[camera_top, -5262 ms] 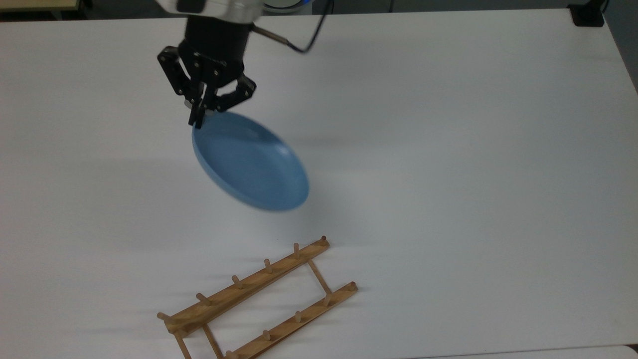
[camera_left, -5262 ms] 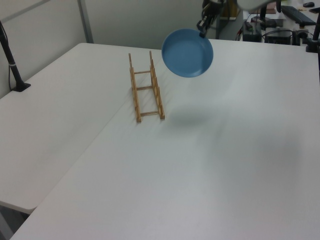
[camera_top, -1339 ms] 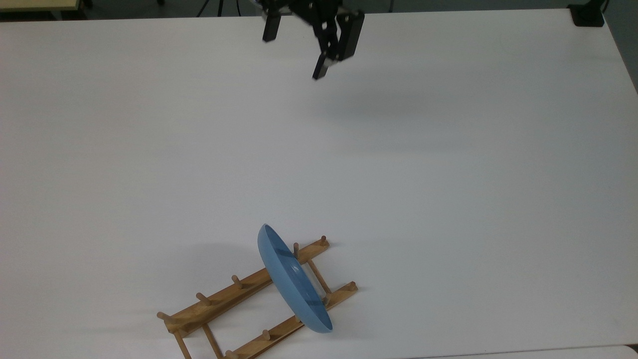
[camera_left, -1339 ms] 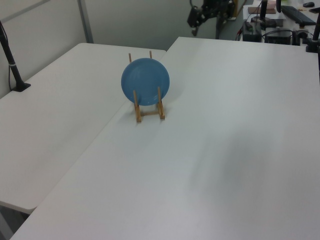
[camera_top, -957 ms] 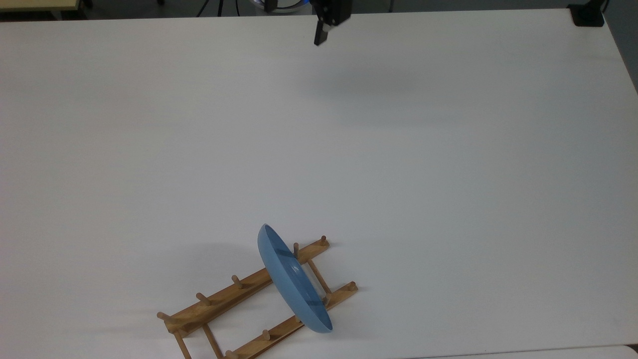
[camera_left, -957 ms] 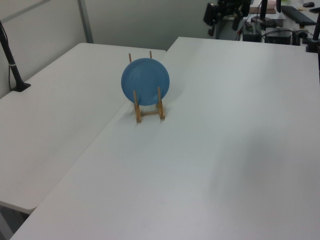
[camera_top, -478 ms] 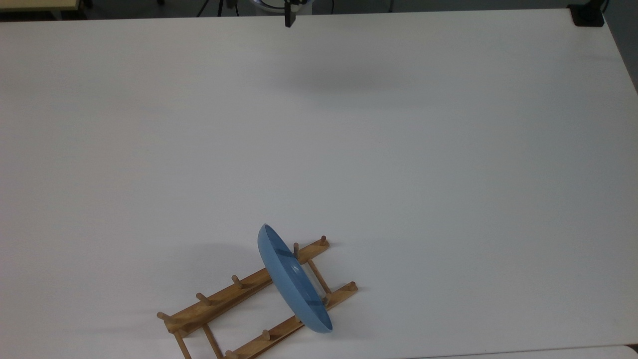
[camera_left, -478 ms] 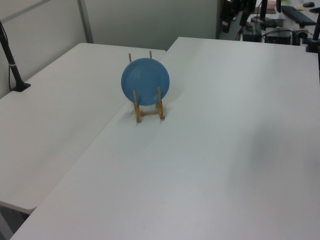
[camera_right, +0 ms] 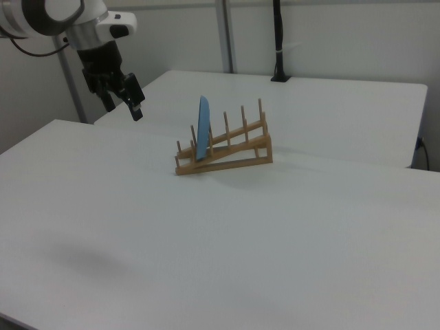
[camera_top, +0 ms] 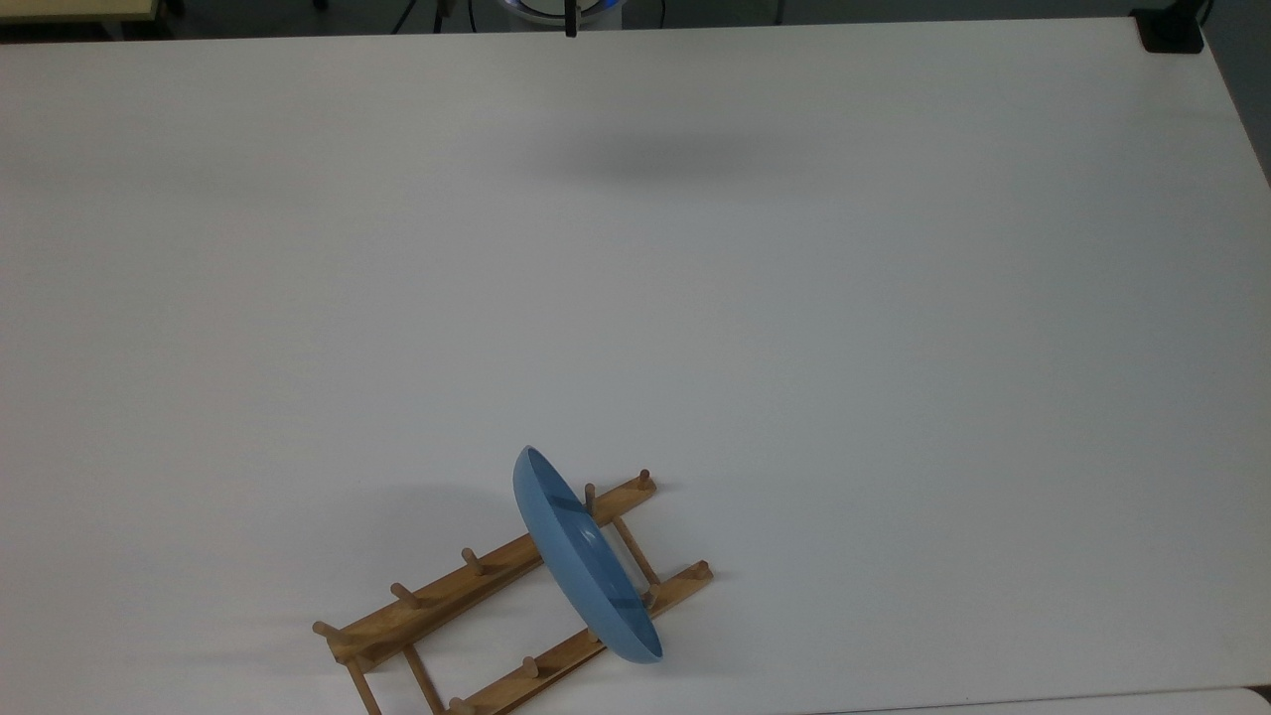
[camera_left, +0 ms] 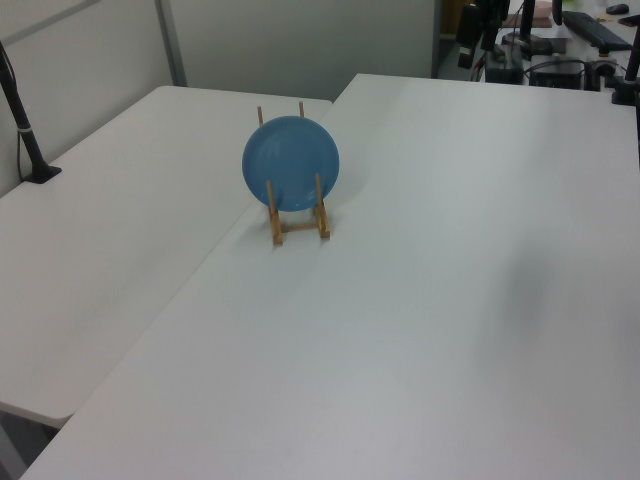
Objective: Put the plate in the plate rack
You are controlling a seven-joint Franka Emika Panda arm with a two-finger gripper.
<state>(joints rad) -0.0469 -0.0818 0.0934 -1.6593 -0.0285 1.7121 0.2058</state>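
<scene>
Surface: white surface [camera_top: 794, 298] spanned the whole top view; in the left view [camera_left: 450, 300] and the right view [camera_right: 206, 234] it met a second white table at a seam, with grey partition walls behind.
Arm: white Panda arm [camera_right: 62, 17] entered at the right view's upper left, ending in a black wrist held well above the surface.
Plate rack: light-brown wooden plate rack [camera_top: 437, 596] lay diagonally near the top view's bottom edge, two parallel rails joined by thin crossbars, short upright pegs on each rail. In the right view [camera_right: 240, 148] the rails sloped upward toward the right view's right.
Plate: light-blue plate [camera_top: 581, 551] stood on edge in the plate rack, across both rails, in a slot near the end toward the top view's right. In the left view [camera_left: 291, 163] its round face was turned to the camera, with two pegs in front of its lower part. In the right view [camera_right: 203, 127] it appeared edge-on, near upright, at the low end of the plate rack.
Hand: black hand [camera_right: 127, 96] hung in the air at the right view's upper left, well apart from plate and plate rack, holding nothing. Fingers [camera_right: 137, 111] pointed down; they were spread.
Pole: black pole [camera_left: 20, 110] with clamped base stood on the second table at the left view's left edge.
</scene>
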